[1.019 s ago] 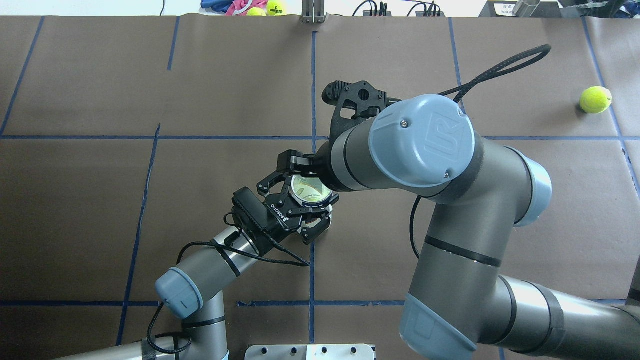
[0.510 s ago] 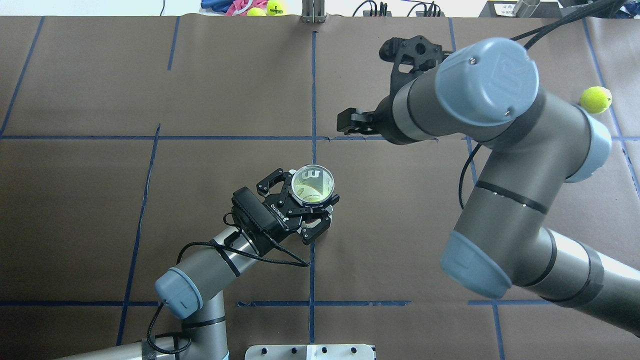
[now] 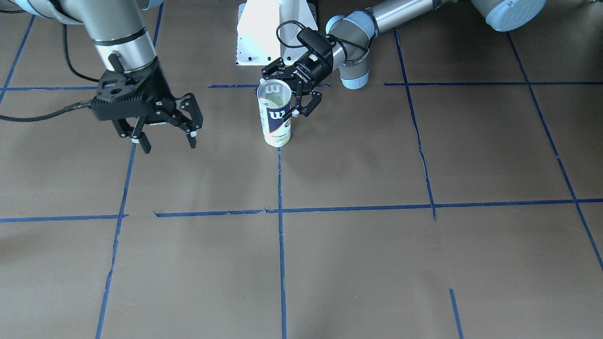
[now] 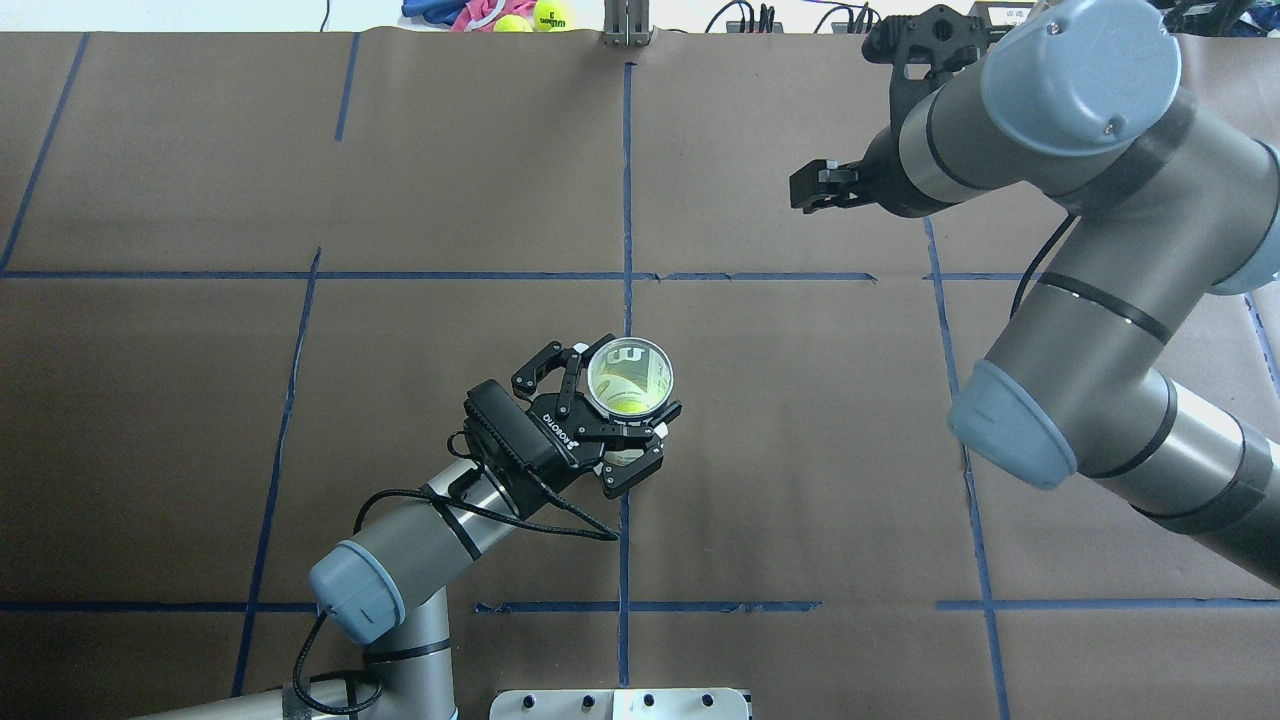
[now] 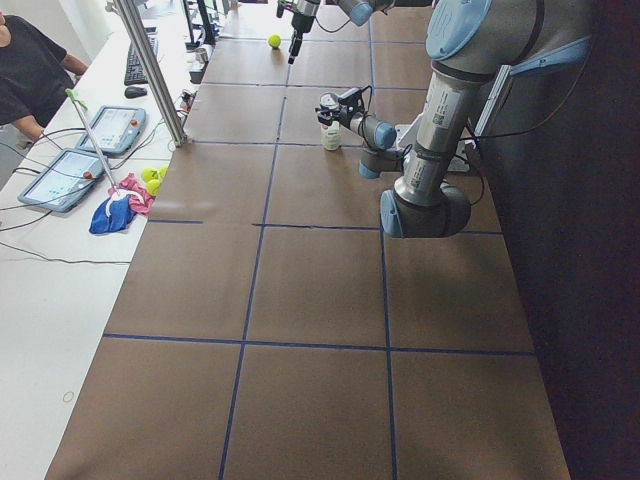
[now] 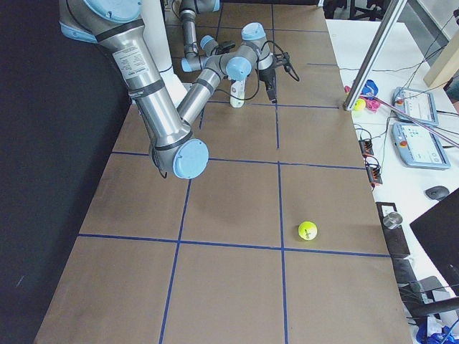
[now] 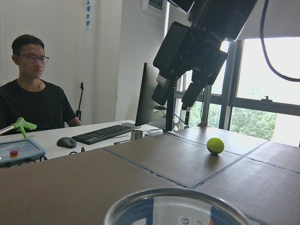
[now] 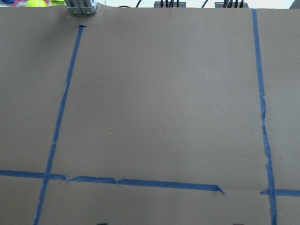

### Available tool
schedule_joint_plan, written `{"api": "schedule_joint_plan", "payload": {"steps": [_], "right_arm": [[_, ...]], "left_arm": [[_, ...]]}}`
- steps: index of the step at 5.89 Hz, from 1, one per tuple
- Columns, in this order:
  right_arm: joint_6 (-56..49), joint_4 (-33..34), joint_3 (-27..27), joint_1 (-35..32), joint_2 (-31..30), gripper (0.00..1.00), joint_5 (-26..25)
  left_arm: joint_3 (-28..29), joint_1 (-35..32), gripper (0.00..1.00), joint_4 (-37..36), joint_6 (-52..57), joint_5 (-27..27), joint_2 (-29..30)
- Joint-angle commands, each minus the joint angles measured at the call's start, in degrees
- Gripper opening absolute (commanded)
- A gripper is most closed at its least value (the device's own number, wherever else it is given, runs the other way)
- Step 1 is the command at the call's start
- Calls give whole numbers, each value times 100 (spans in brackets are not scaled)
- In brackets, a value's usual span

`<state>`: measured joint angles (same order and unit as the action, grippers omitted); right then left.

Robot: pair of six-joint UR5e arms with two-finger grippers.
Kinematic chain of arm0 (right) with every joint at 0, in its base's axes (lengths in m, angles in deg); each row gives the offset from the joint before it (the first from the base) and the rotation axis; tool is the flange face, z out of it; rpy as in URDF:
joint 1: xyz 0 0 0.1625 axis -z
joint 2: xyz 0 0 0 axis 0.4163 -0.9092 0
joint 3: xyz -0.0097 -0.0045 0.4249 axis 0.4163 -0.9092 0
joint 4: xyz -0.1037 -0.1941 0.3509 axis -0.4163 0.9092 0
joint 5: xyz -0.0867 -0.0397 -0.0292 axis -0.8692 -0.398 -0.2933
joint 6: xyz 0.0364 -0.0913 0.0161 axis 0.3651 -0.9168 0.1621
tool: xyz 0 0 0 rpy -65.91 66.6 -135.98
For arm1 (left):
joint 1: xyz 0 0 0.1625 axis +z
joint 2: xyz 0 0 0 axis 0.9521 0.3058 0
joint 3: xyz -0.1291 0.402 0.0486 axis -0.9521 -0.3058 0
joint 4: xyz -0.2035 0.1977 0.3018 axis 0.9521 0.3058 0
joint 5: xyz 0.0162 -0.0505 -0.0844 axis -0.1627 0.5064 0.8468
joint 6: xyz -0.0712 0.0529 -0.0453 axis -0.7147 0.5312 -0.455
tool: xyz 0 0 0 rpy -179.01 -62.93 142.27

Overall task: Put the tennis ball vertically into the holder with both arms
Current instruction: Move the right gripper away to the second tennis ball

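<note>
The holder (image 4: 652,372), a clear can with a white and navy label, stands upright near the table's middle; it also shows in the front view (image 3: 274,117). A tennis ball (image 4: 628,403) lies inside it at the bottom. My left gripper (image 4: 625,392) is open around the holder's upper part, also in the front view (image 3: 288,94). The holder's rim (image 7: 178,206) fills the bottom of the left wrist view. My right gripper (image 3: 168,143) is open and empty, held above the table away from the holder, toward the far right in the overhead view (image 4: 818,188).
A second tennis ball (image 6: 308,230) lies on the table to the right, also in the left wrist view (image 7: 215,145). Two more balls (image 4: 553,14) lie past the far edge. The white pedestal base (image 3: 264,33) stands between the arms. An operator (image 7: 33,93) sits beyond the table.
My right gripper has moved from above the holder's mouth away to the far right, uncovering the open top. The left gripper and the holder have stayed put.
</note>
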<state>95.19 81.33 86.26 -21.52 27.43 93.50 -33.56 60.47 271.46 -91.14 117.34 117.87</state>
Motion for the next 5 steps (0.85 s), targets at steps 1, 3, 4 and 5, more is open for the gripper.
{"api": "schedule_joint_plan", "payload": {"steps": [1, 3, 4, 5], "right_arm": [[-1048, -43, -688, -665, -292, 91, 323], [-2253, -70, -1715, -1413, -295, 91, 851], [-2790, -253, -2277, -1765, -286, 91, 1115], [-3039, -1081, -3197, -2047, -303, 91, 1457]], "left_arm": [[-13, 73, 99, 4, 2, 0, 1], [-39, 82, 99, 4, 2, 0, 1], [-65, 82, 99, 4, 2, 0, -17], [-65, 82, 99, 4, 2, 0, -17]]}}
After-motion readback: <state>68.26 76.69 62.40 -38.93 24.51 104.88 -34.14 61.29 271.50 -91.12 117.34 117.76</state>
